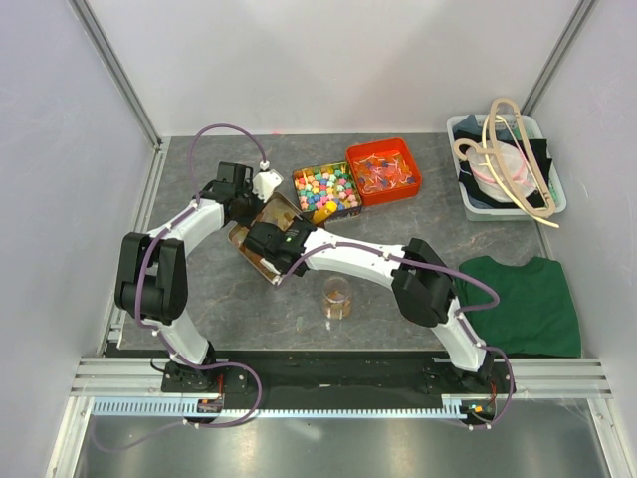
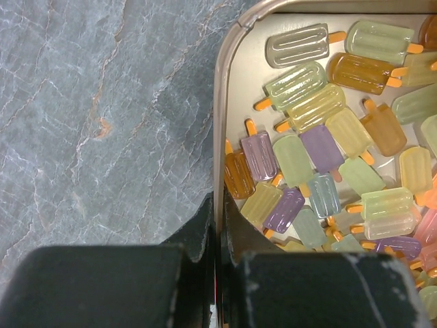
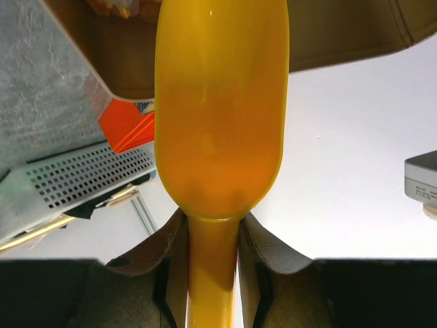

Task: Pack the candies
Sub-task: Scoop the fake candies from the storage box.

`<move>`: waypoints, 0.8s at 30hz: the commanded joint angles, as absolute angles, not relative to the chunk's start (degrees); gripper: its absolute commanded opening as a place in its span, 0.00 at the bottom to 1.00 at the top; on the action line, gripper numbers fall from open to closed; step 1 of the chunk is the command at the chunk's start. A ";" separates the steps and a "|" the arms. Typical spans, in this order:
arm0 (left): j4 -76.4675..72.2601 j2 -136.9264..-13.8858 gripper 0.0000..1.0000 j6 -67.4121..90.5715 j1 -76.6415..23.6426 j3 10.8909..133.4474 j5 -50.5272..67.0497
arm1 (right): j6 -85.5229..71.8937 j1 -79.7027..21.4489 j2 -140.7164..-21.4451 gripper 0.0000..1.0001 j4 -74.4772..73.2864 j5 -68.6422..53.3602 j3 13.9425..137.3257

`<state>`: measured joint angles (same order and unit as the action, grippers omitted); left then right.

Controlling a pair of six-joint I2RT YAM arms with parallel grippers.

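The candies [image 2: 321, 147] are translucent pastel popsicle-shaped pieces lying in a shallow metal tin [image 2: 220, 137]. My left gripper [image 2: 220, 219] is shut on the tin's rim, one finger inside and one outside. From above, the tin [image 1: 277, 211] sits left of centre, tilted, between both arms. My right gripper [image 3: 212, 236] is shut on the handle of a yellow scoop [image 3: 218, 116], whose bowl points away from the wrist. In the top view the scoop [image 1: 323, 213] pokes out beside the tin. A clear cup [image 1: 336, 297] stands in front of it with a few pieces inside.
A box of bright multicoloured cube candies [image 1: 326, 189] and a red-orange box [image 1: 384, 171] stand behind the tin. A blue-grey bin [image 1: 503, 169] with hangers is at the far right. A green cloth [image 1: 523, 299] lies near the right arm.
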<state>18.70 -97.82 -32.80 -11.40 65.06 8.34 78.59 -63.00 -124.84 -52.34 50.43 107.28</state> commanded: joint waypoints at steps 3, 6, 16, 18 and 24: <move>15.29 -94.75 0.02 -31.55 -11.51 65.92 11.42 | 80.42 -63.54 -121.64 0.00 -54.93 55.81 104.95; 15.21 -94.75 0.02 -31.03 -11.60 66.18 11.86 | 80.25 -64.95 -122.60 0.00 -55.19 54.85 103.98; 15.29 -94.04 0.02 -30.24 -11.60 65.83 12.39 | 76.74 -67.50 -127.70 0.00 -61.43 47.47 108.10; 15.21 -94.04 0.02 -30.32 -11.60 65.83 12.39 | 75.94 -67.76 -128.66 0.00 -63.27 44.41 109.77; 15.21 -93.69 0.02 -30.23 -11.60 65.57 12.66 | 71.20 -67.59 -131.48 0.00 -65.39 39.82 111.36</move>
<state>19.44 -97.76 -32.32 -11.35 64.84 8.99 74.98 -67.66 -127.92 -61.30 48.18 110.76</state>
